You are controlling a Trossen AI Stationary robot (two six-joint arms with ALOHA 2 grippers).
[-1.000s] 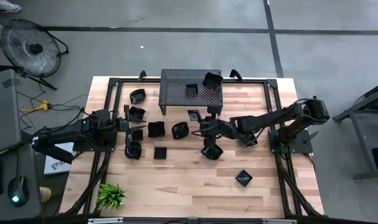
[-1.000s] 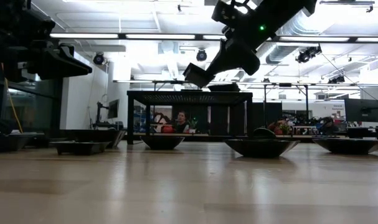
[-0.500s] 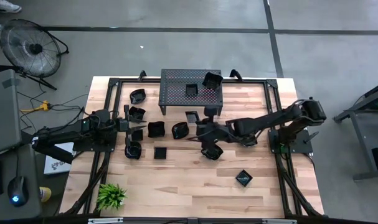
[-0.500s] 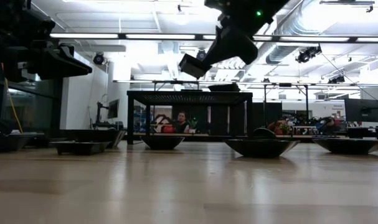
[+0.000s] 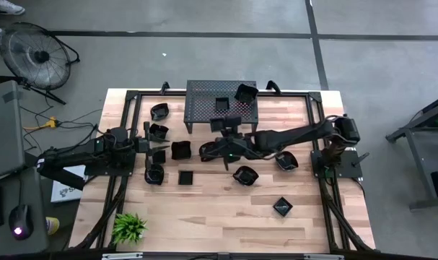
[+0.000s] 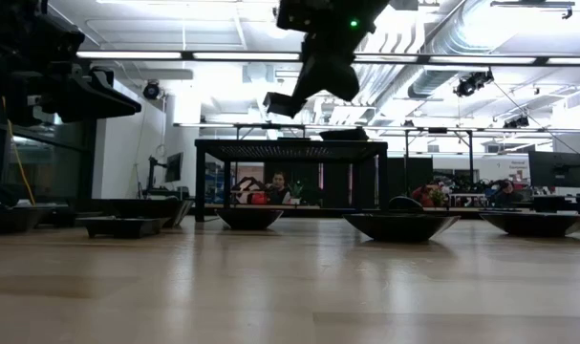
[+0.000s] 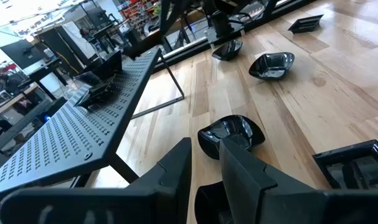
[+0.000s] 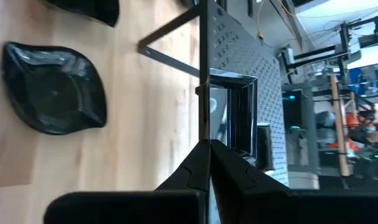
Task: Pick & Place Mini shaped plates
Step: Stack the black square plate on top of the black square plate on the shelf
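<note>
Right claw [image 5: 220, 141] has swung leftward, beside the lobed plate [image 5: 208, 150].

two small black glossy dishes [image 5: 221, 104] [image 5: 245, 92] sit on the black perforated metal stand [image 5: 200, 97] at the table's back; more dishes [image 5: 181, 150] lie before it, a small green plant [image 5: 129, 227] at the front left.

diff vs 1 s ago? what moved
The right gripper, shut on a square plate, swung from mid-table toward the perforated stand and, in the low view, rose. The round plate it hung over now lies uncovered. The left gripper, the other plates and the plant stayed put.
</note>
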